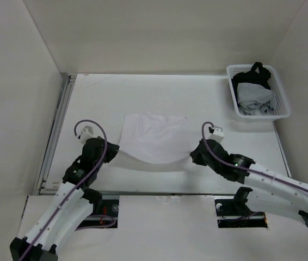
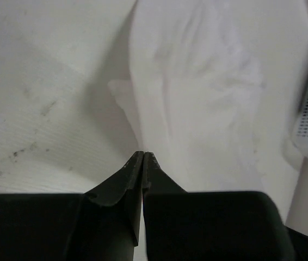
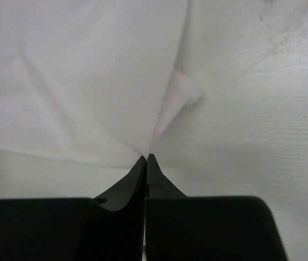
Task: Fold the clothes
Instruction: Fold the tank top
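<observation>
The clothes [image 1: 154,137], a wrinkled white garment, lie in the middle of the table, and the near edge sags in a lifted curve between my two arms. My left gripper [image 1: 112,153] is shut on the near left corner; in the left wrist view the cloth [image 2: 197,98] runs up from the closed tips [image 2: 143,154]. At the near right corner my right gripper [image 1: 195,156] is shut too, and the fabric [image 3: 88,81] is drawn to a point at the closed tips [image 3: 147,156].
A white mesh basket [image 1: 282,99] at the back right corner holds a black garment [image 1: 254,74] and a grey one [image 1: 253,95]. White walls enclose the table on three sides. A metal rail [image 1: 56,128] runs along the left edge.
</observation>
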{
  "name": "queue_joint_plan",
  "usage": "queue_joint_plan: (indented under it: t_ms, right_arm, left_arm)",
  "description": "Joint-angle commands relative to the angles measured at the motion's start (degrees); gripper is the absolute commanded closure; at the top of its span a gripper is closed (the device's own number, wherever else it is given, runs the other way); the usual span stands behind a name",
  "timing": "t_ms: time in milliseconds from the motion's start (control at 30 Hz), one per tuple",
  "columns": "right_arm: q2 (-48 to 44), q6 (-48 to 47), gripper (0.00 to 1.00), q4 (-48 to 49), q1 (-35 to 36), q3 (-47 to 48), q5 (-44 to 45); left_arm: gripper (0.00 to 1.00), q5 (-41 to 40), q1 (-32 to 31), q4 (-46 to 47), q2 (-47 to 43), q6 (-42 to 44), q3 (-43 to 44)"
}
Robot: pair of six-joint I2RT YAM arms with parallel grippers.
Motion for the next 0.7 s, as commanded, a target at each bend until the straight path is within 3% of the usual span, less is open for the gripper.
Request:
queue_joint_plan:
  t_ms: [0, 133, 367, 500, 667]
  right_arm:
    - [-7.3, -4.22, 1.0, -10.44, 3.09, 10.5, 8.79]
    - [-10.83, -8.52, 1.0, -18.54, 6.86, 21.66, 15.92]
    - [-10.66, -15.82, 1.0, -21.36, 18.45, 39.07, 24.0]
    - [-9.87, -16.18, 1.0, -23.91, 27.95, 46.63, 29.11]
    - [-9.17, -14.78, 1.0, -24.88, 32.8, 48.5, 27.54]
  left_arm:
    - [1.0, -4.16, -0.65, -4.52, -4.76, 3.62, 11.24]
    - [1.0, -8.56, -0.83, -7.52, -6.88, 8.88, 23.8]
    - [1.0, -10.24, -0.74, -8.14, -6.09, 15.05, 40.69]
    - [1.0, -9.8, -0.04, -10.15, -6.79, 15.94, 45.45]
    - [1.0, -7.96, 0.14, -14.46, -8.11, 12.87, 43.36]
